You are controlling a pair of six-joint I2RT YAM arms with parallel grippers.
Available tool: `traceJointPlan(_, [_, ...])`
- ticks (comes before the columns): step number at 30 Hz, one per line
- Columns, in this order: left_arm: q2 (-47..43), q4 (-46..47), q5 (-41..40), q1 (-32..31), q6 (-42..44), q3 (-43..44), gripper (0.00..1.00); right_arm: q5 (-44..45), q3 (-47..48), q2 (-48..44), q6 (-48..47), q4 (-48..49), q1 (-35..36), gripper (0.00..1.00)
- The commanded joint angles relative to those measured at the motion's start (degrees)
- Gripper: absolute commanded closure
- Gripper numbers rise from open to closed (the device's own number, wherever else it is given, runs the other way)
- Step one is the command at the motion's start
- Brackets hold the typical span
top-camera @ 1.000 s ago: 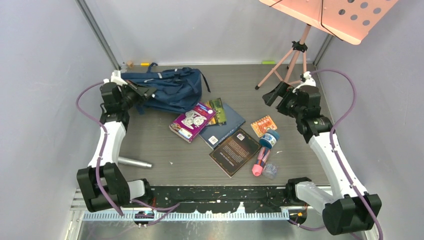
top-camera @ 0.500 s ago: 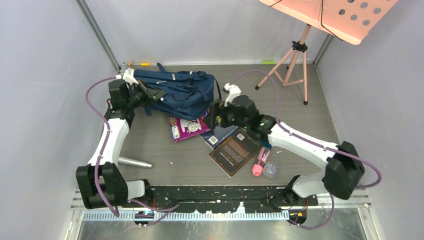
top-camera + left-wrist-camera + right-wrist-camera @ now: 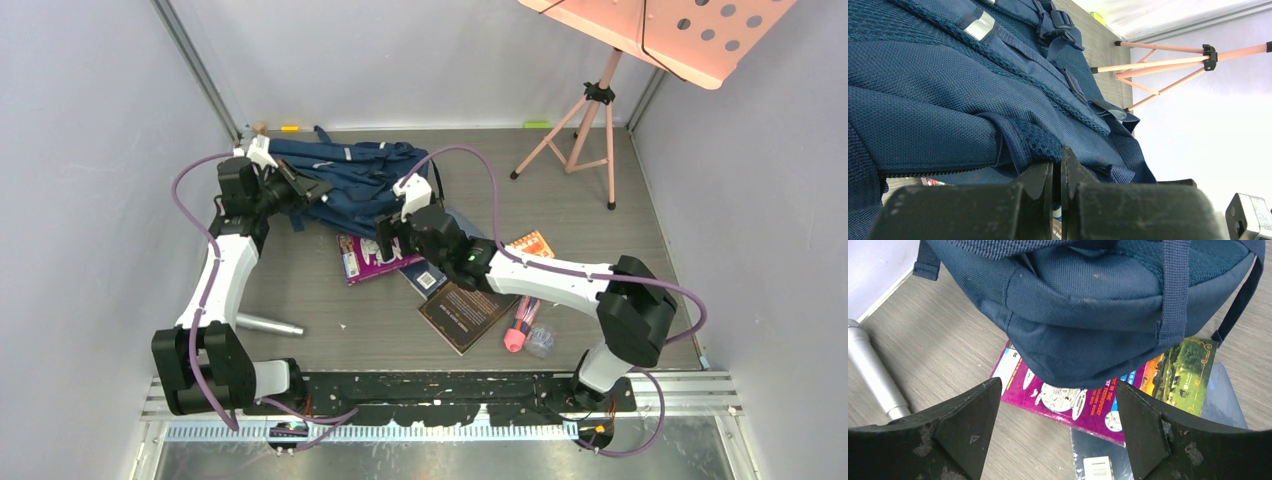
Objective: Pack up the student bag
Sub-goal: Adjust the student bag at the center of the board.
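The navy student bag [image 3: 355,180] lies at the back of the table, its near edge resting on a magenta book [image 3: 368,260]. My left gripper [image 3: 312,187] is shut on a fold of the bag's fabric [image 3: 1048,145] at its left end. My right gripper [image 3: 385,240] is open and empty just in front of the bag's near edge; in the right wrist view the bag [image 3: 1083,305] overhangs the magenta book [image 3: 1068,402] between the spread fingers. A dark blue book [image 3: 440,268] and a brown book [image 3: 470,305] lie beside it.
A grey metal cylinder [image 3: 268,325] lies at the near left. An orange card [image 3: 530,245], a pink marker [image 3: 518,330] and a small clear cup [image 3: 541,343] lie right of the books. A pink music stand [image 3: 590,120] stands at the back right.
The right arm swung from the right side across to the bag's near edge. The left gripper has pulled the bag over the magenta book.
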Motion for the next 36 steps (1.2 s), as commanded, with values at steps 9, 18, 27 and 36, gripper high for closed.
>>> traceJointPlan(9, [-0.9, 2.9, 5.1, -0.5, 2.2, 3.9, 1.0, 7.2, 6.2, 7.5, -2.1, 7.8, 1.0, 0.25])
traceJointPlan(18, [-2.3, -4.1, 0.4, -3.2, 8.4, 6.7, 1.0, 16.6, 12.4, 13.2, -7.4, 6.5, 1.0, 0.84])
traceJointPlan(27, [-8.3, -6.9, -4.8, -11.6, 20.2, 9.6, 1.0, 33.0, 18.6, 12.4, -29.7, 16.7, 0.7, 1.0])
traceJointPlan(36, [-10.9, -10.8, -12.2, -26.2, 26.0, 12.7, 1.0, 28.0, 15.4, 1.3, -26.7, 2.3, -3.7, 1.0])
